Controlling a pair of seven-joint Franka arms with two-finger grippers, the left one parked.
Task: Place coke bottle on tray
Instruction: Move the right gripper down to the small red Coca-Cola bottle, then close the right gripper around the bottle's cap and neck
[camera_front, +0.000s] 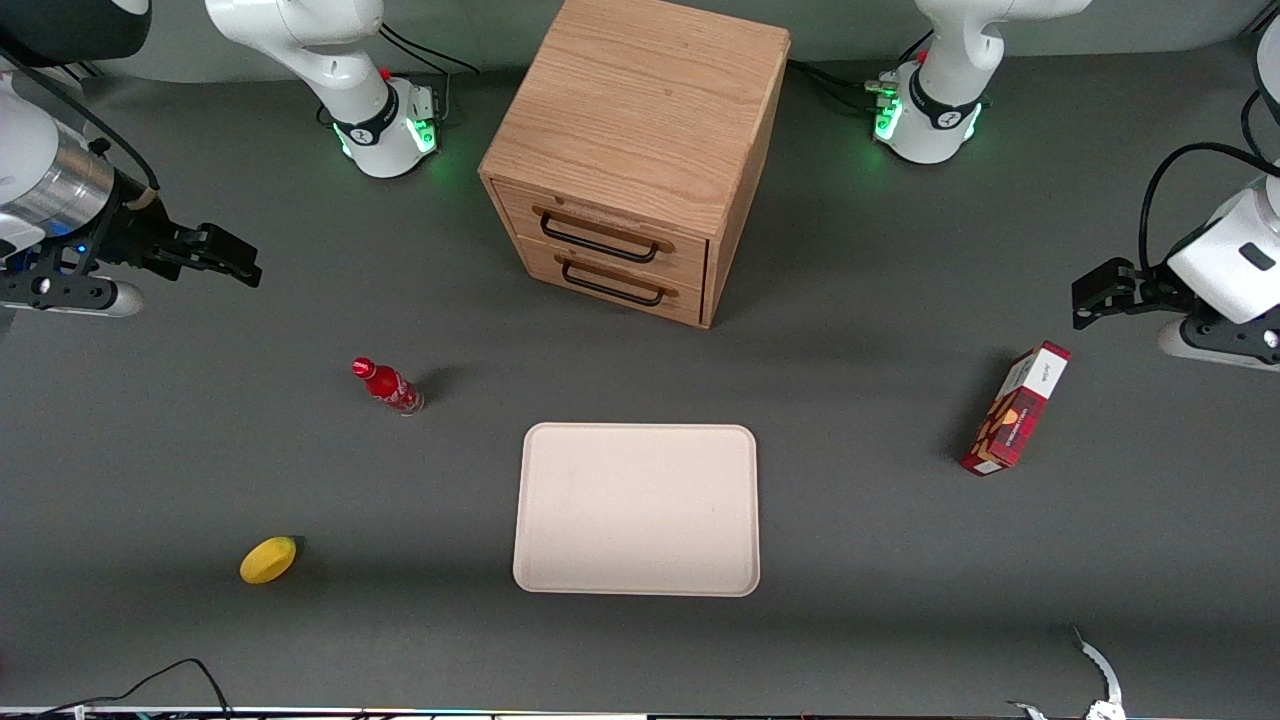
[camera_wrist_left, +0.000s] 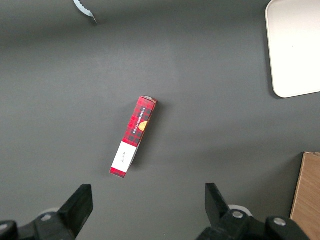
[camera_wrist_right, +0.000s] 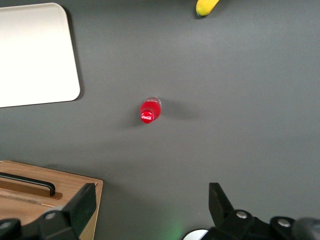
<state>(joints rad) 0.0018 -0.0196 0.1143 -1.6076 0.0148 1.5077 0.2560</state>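
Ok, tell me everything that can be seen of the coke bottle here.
The coke bottle is small, slim and red, with a red cap and white lettering on its body. It stands upright on the grey table, seen cap-first from the wrist camera. Nothing touches it: it stands off the tray, farther from the front camera than the yellow fruit. The hand hangs open toward the working arm's end of the table, well apart from it.

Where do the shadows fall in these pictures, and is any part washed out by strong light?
Front view: the coke bottle and cabinet cast soft shadows on the table; the open gripper hangs apart from the bottle. Right wrist view: the tray looks nearly washed out.
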